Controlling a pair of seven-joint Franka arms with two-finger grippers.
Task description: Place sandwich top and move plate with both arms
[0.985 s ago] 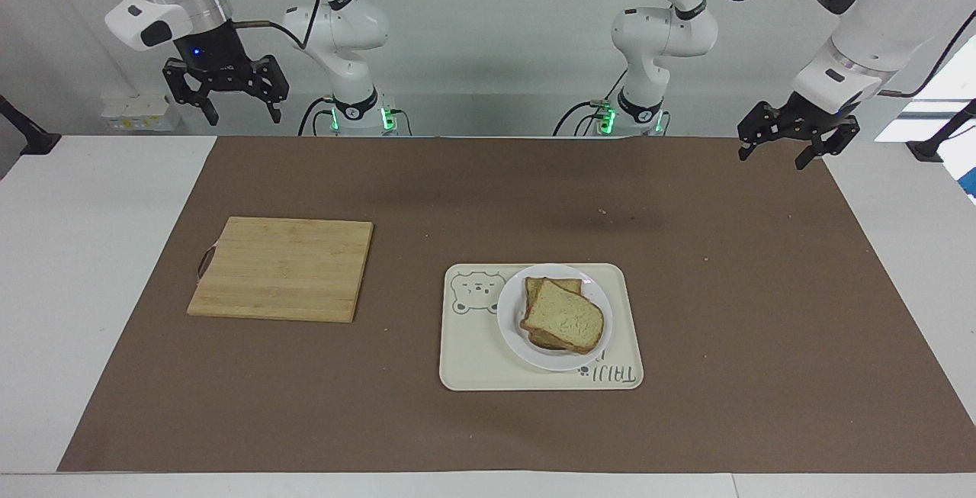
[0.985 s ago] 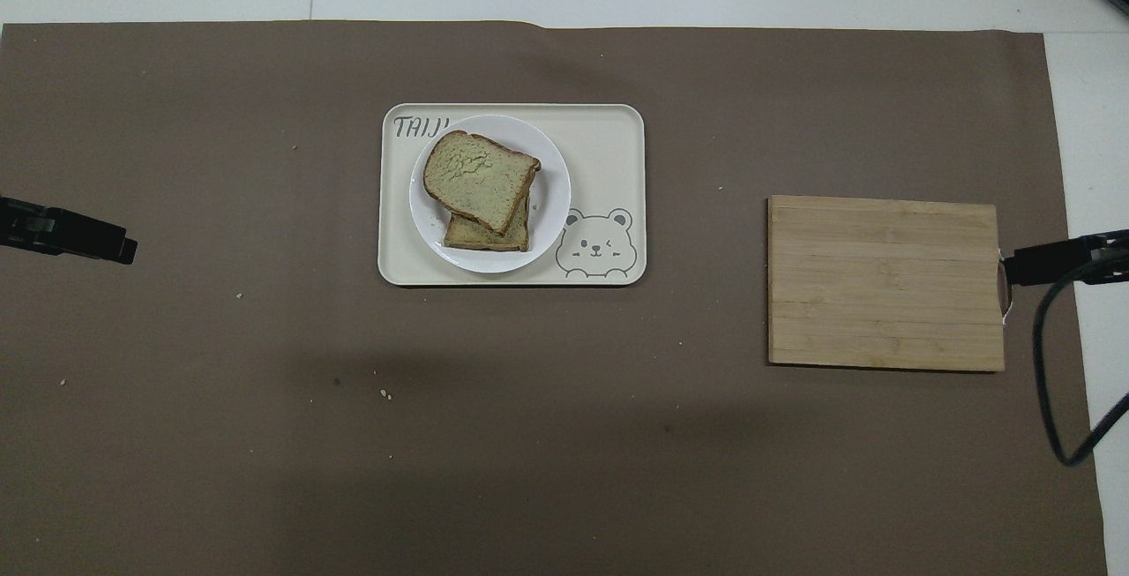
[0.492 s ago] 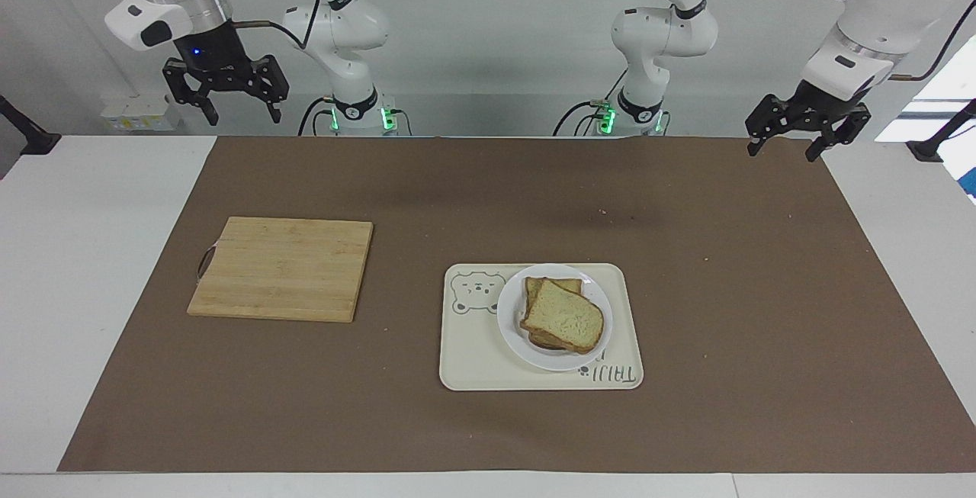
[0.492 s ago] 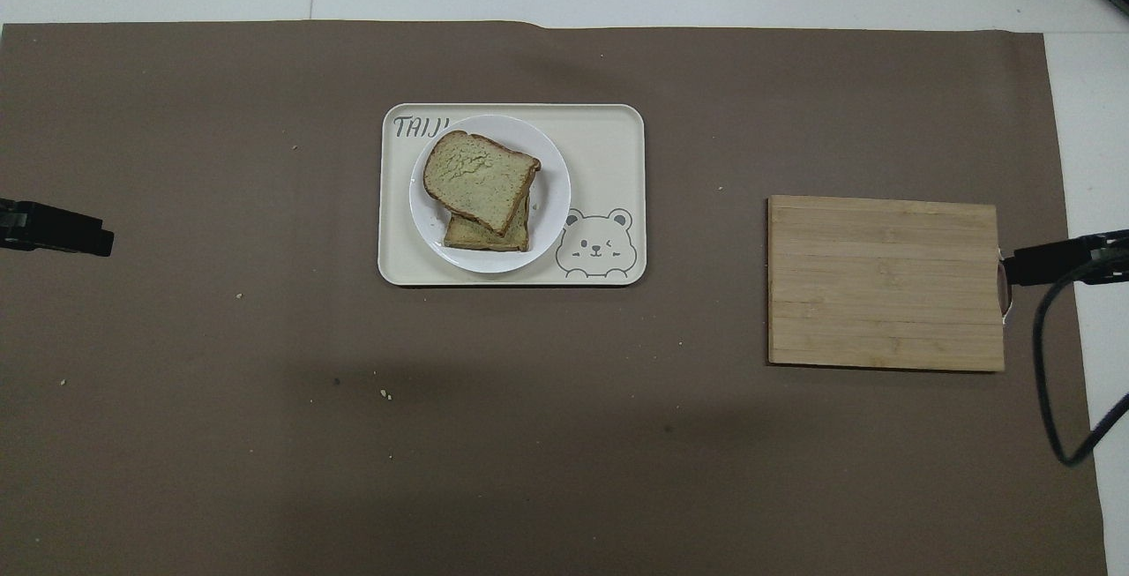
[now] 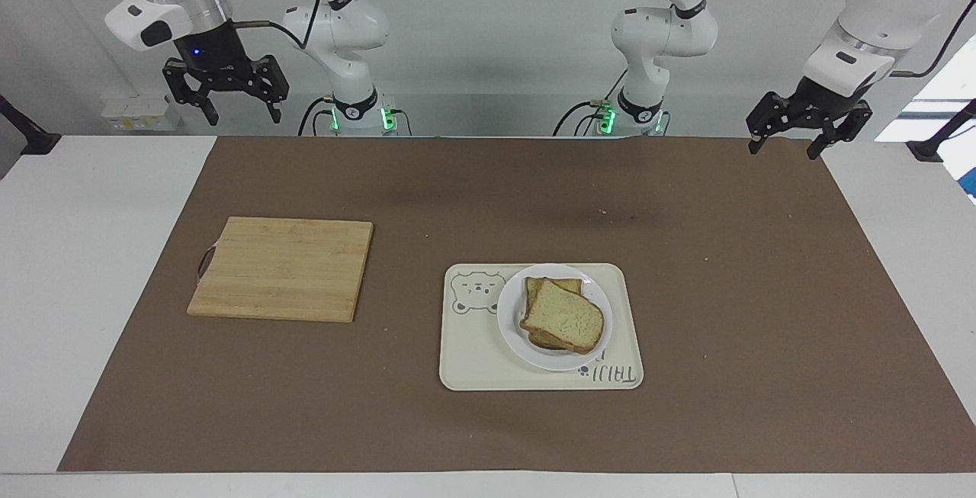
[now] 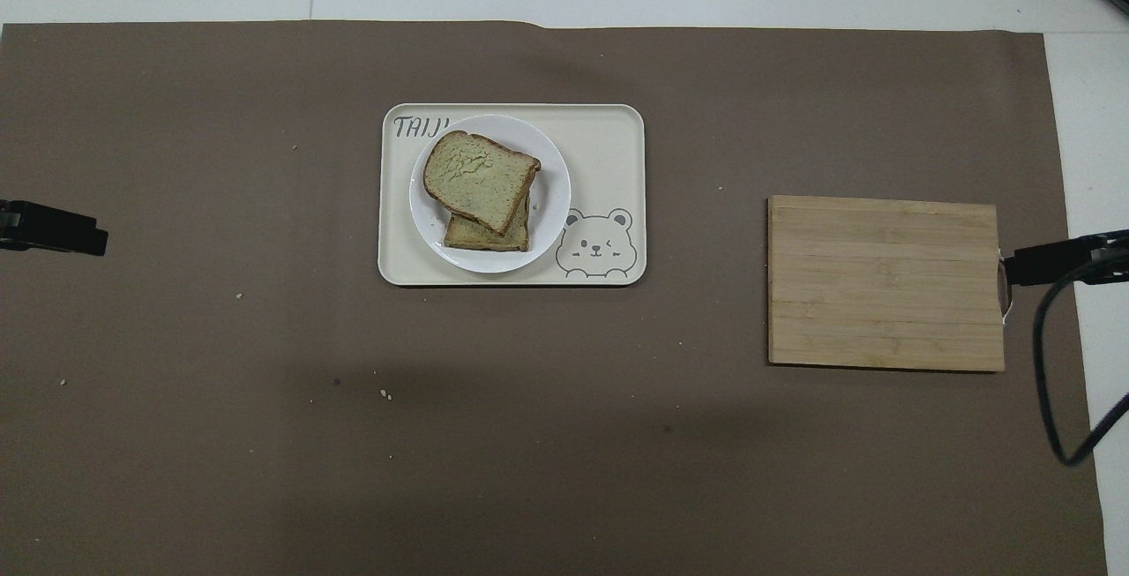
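The sandwich top, a plain pale slice with brown crust, lies askew on a lower slice on the small round white plate. That plate stands on a cream tray. My left gripper hangs open and empty in the air over the mat's corner at the left arm's end; only its tip shows in the overhead view. My right gripper hangs open and empty, high at the right arm's end, with one tip showing beside the wooden board.
A rectangular cream tray with a bear drawing holds the plate. A bamboo cutting board lies on the brown mat toward the right arm's end. A black cable loops by the board. Crumbs dot the mat.
My left gripper has drawn back and risen toward the left arm's end of the table. The right gripper, bread, plate and tray have not moved.
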